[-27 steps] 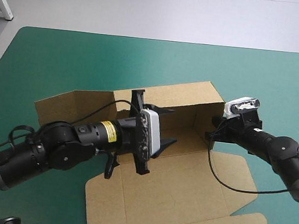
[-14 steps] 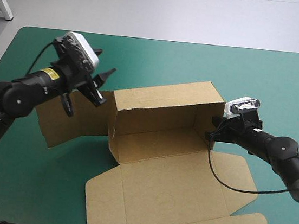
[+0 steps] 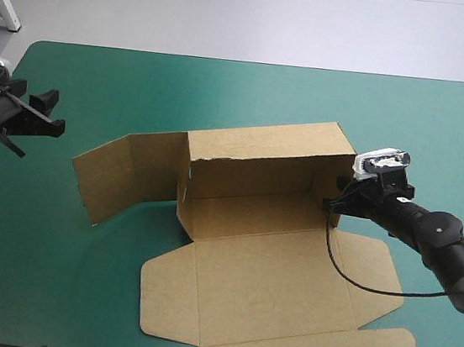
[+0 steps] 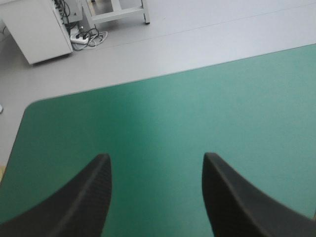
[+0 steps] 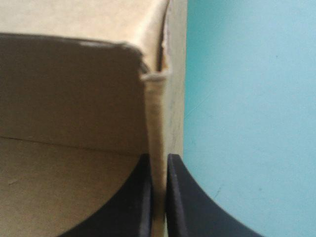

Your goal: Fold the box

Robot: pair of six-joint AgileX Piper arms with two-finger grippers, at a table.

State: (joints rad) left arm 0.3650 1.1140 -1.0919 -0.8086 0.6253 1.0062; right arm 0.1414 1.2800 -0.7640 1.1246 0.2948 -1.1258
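The brown box (image 3: 258,164) stands mid-table with its long back wall raised. Its left side panel (image 3: 126,173) splays outward, and the lid and flaps (image 3: 275,306) lie flat toward the front edge. My right gripper (image 3: 336,205) is at the box's right end, fingers pinched on the upright end wall. In the right wrist view the right gripper (image 5: 159,160) is all but shut, with the board's edge (image 5: 157,118) between the fingers. My left gripper (image 3: 36,111) hangs open near the table's left edge, well away from the box. The left gripper (image 4: 155,158) has only teal-green cover between its fingers.
The table's far edge (image 3: 246,61) runs behind the box, and its rounded far left corner (image 4: 29,106) lies ahead of the left gripper. Teal-green cover (image 3: 53,253) spreads between the left gripper and the box.
My left arm pulled out of the box and swung back to the table's left edge. The box slid slightly right and its left panel shifted with it. The right gripper kept its hold.
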